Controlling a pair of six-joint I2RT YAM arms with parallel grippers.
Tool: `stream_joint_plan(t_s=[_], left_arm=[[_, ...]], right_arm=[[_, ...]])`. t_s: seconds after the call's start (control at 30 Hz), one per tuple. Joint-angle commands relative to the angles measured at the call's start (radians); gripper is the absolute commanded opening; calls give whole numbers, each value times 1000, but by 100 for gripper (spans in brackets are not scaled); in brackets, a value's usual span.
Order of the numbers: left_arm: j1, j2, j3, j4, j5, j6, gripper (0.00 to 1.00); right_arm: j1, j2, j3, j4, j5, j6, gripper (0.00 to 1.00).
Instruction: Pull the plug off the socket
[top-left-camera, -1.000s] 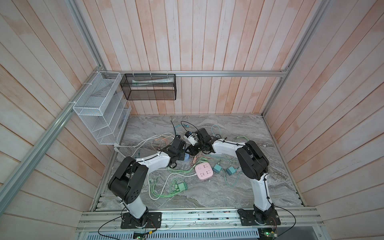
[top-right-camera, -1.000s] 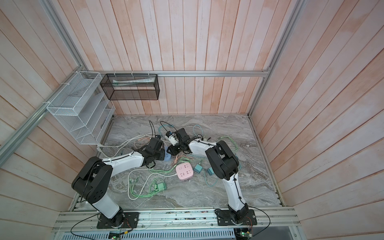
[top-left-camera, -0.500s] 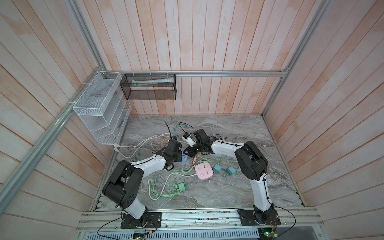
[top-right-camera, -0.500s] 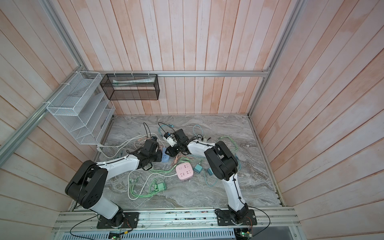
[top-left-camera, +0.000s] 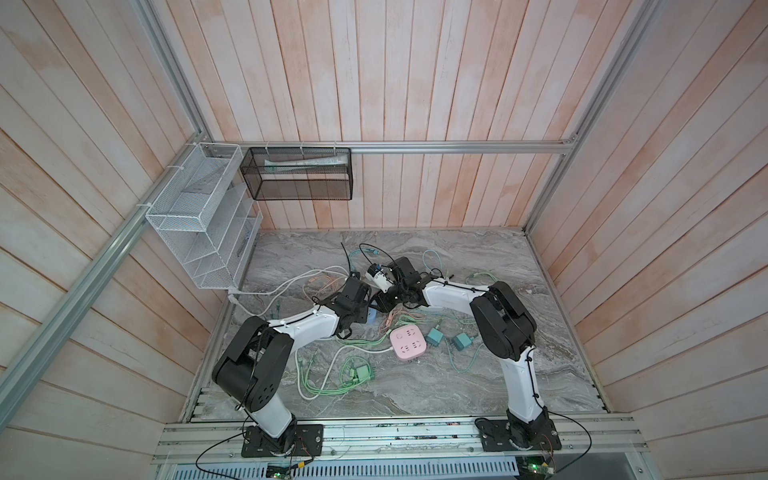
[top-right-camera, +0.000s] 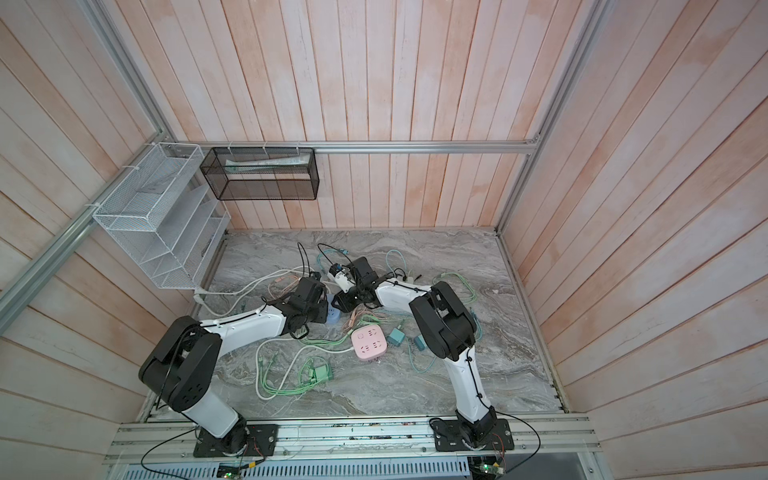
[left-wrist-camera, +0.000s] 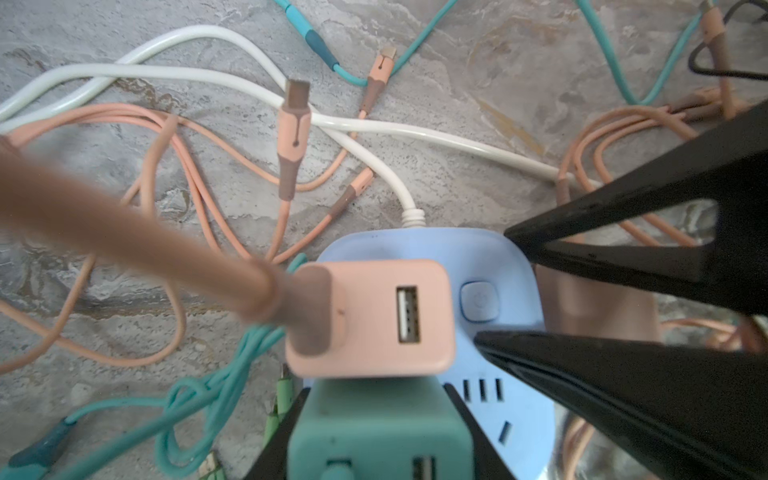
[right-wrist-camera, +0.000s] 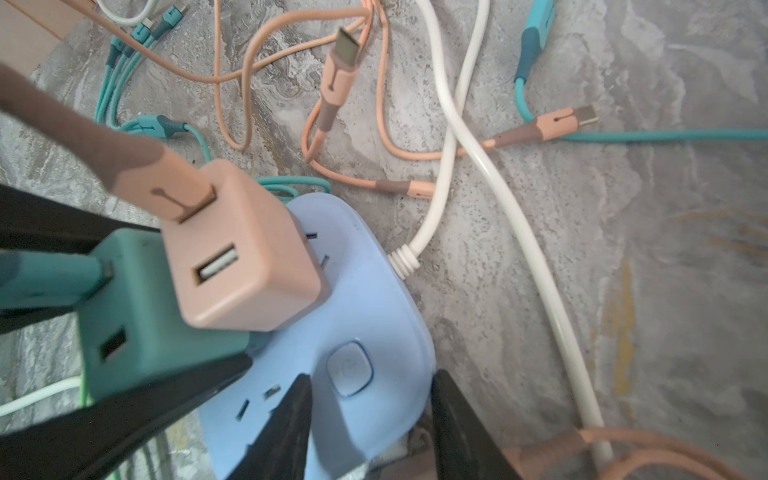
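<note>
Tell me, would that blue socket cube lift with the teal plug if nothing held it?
Probably: the blue socket cube looks small and light, and the right gripper clamps its edge. The teal plug, pinched in the left gripper, looks rigid. The white cord would likely trail limply.

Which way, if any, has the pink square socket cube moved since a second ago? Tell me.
No. The pink square socket cube lies unmoved relative to the marble table's front edge in both top views.
</note>
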Motion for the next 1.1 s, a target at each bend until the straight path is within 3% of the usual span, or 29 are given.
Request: stream_joint_plan(t_s=[0.0, 0.27, 0.43, 0.53, 1.07], left_arm=[[32, -44, -3, 105, 117, -35, 16], [31, -55, 10, 44, 82, -21, 16], [-41, -35, 48, -10, -47, 53, 16], [-45, -15, 61, -29, -59, 49, 16], [9, -85, -13, 11, 24, -4, 16]], right_arm=[[-1, 94, -43, -168, 116, -7, 44], [-3, 94, -45, -157, 120, 4, 43], [-3, 98, -45, -158, 121, 4, 43], [-4, 100, -46, -157, 125, 7, 43], [-9, 94, -50, -145, 127, 16, 42]])
